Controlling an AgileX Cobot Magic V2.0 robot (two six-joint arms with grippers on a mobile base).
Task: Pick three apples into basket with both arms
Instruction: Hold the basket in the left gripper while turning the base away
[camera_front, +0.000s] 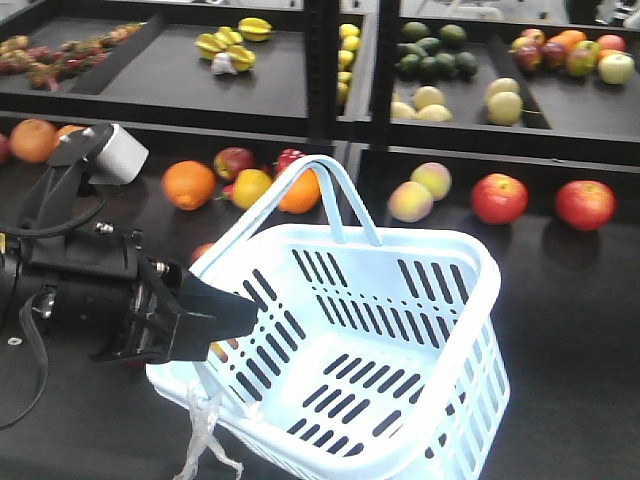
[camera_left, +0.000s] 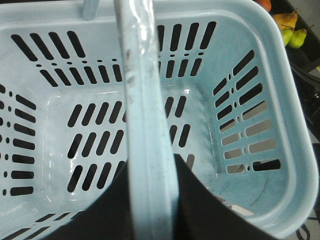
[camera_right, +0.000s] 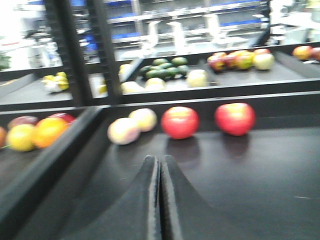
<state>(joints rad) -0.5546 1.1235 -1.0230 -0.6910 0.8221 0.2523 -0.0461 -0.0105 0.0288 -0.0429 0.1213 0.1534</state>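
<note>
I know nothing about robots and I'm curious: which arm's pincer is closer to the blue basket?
Left. The left pincer grips the basket by its handle. The right pincer, shut, faces two red apples on the shelf, with no basket in its view.

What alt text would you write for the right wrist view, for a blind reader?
The right end effector, jaws closed together, points across a dark shelf at two red apples. Two pale fruits lie left of them; the picture is blurred.
</note>
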